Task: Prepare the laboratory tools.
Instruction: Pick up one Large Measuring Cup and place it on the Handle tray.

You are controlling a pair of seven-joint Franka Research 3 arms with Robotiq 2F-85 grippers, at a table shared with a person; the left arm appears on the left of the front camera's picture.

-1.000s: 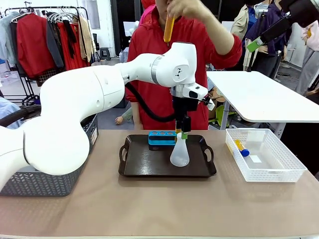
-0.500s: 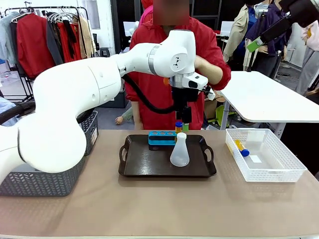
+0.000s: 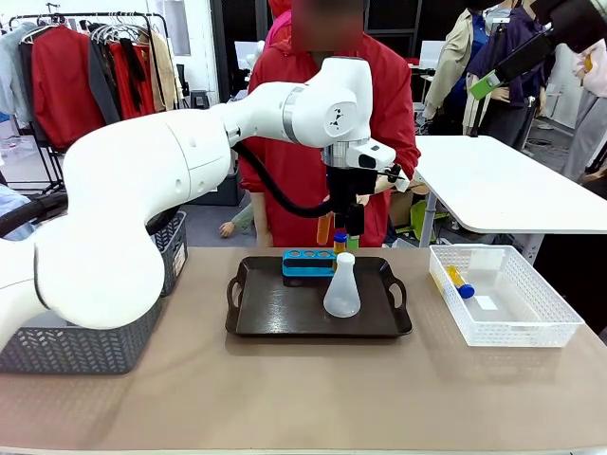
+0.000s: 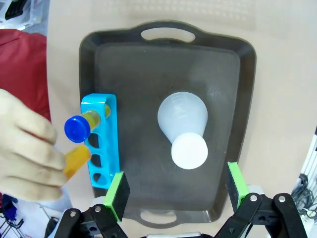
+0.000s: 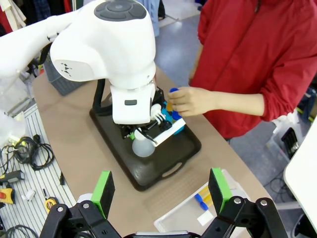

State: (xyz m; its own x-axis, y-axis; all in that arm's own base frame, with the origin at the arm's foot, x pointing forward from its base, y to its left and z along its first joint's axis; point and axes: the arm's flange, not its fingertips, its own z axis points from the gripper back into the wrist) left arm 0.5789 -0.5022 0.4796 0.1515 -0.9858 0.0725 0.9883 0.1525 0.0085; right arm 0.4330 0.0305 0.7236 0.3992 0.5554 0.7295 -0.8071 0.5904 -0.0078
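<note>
I see one blue-capped tube (image 4: 78, 128) in the blue rack (image 4: 100, 139), one conical flask (image 4: 183, 124) on the tray (image 4: 233, 99). Left gripper (image 4: 176, 186) and right gripper (image 5: 161, 191) spread, empty.

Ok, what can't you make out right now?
Left wrist view: one end of the orange tube, inside the person's hand.
Left wrist view: a corner of the blue tube rack, behind the left gripper's green pad.
Right wrist view: conical flask and rack, mostly behind the left arm's wrist.
Right wrist view: tube count in the white lattice bin, too small.
</note>
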